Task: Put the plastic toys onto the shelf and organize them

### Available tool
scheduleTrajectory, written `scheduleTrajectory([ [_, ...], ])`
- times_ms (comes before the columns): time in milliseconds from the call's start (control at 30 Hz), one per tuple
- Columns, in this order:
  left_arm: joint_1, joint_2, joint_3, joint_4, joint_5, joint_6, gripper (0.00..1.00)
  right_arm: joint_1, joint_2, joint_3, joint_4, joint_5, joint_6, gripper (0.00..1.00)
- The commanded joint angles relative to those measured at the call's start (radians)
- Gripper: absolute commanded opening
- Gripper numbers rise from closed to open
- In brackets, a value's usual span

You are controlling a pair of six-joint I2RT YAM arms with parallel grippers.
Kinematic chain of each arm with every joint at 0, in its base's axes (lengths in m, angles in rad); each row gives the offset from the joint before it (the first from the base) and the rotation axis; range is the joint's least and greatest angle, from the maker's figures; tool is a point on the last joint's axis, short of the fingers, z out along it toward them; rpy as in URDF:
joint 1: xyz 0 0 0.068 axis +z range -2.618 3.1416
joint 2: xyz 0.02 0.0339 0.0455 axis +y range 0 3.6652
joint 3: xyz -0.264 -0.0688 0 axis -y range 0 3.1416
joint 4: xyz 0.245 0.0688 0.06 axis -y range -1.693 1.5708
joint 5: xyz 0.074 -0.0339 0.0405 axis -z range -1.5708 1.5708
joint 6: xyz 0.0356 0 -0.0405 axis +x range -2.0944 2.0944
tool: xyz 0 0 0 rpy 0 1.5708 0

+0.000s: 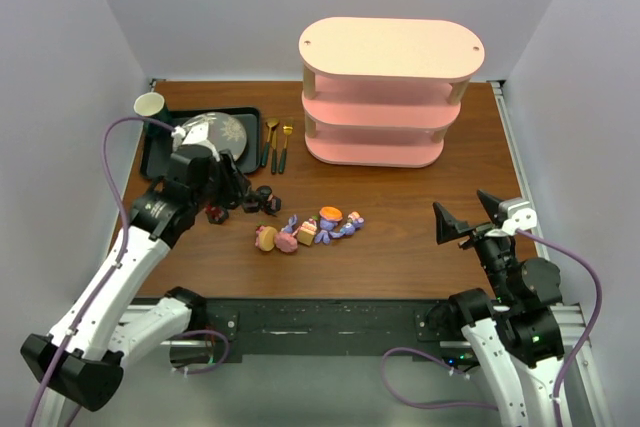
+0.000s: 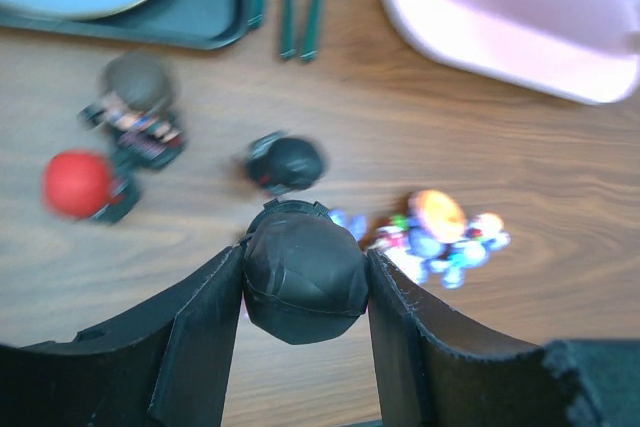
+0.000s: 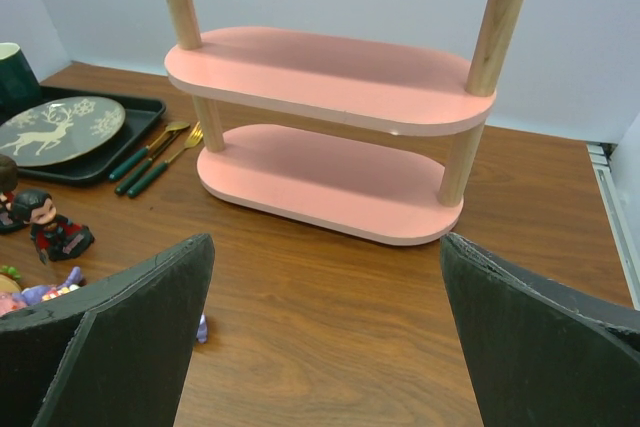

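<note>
My left gripper (image 2: pixel 305 257) is shut on a dark black round-headed toy (image 2: pixel 305 292), its two fingers pressed against the toy's sides. In the top view this gripper (image 1: pixel 236 185) hangs over the left part of the table, near the tray. Three more dark toys lie close by: a grey-headed one (image 2: pixel 135 97), a red-headed one (image 2: pixel 80 185) and a black one (image 2: pixel 287 162). A colourful cluster of purple-blue and pink toys (image 1: pixel 310 229) lies mid-table. The pink three-tier shelf (image 1: pixel 390 97) stands at the back with nothing on its visible tiers (image 3: pixel 330 77). My right gripper (image 1: pixel 468 215) stands wide open, holding nothing (image 3: pixel 325 347).
A black tray (image 1: pixel 160 152) with a blue-grey plate (image 1: pixel 215 132) sits at the back left, with a dark green cup (image 1: pixel 149 104) at its corner. Three gold pieces of cutlery with green handles (image 1: pixel 278 145) lie between the tray and the shelf. White walls close in both sides.
</note>
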Motion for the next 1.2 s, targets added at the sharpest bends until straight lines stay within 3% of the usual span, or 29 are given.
scheduleTrajectory([
  [0,-0.069,0.077,0.098,0.118,0.033,0.03,0.0,0.006,0.0,-0.006,0.036,0.009,-0.012,0.99],
  [167,-0.202,0.215,0.181,0.206,-0.055,0.028,0.0,0.009,0.001,-0.005,0.033,0.008,-0.012,0.99],
  [367,-0.302,0.347,0.29,0.234,-0.105,0.015,0.0,0.012,0.007,0.003,0.034,-0.024,-0.01,0.99],
  [500,-0.342,0.39,0.336,0.22,-0.107,0.002,0.0,0.012,0.094,0.067,0.017,-0.101,0.026,0.99],
  [600,-0.37,0.409,0.353,0.202,-0.103,-0.001,0.0,0.012,0.179,0.128,0.025,-0.162,0.114,0.99],
  [667,-0.385,0.41,0.35,0.197,-0.096,-0.004,0.0,0.01,0.259,0.135,0.056,-0.283,0.172,0.99],
  [900,-0.437,0.424,0.365,0.179,-0.093,-0.012,0.0,0.012,0.527,0.054,0.265,-0.523,0.506,0.99],
  [1167,-0.508,0.472,0.378,0.182,-0.156,-0.044,0.0,0.012,0.661,-0.153,0.588,-0.52,0.842,0.96],
])
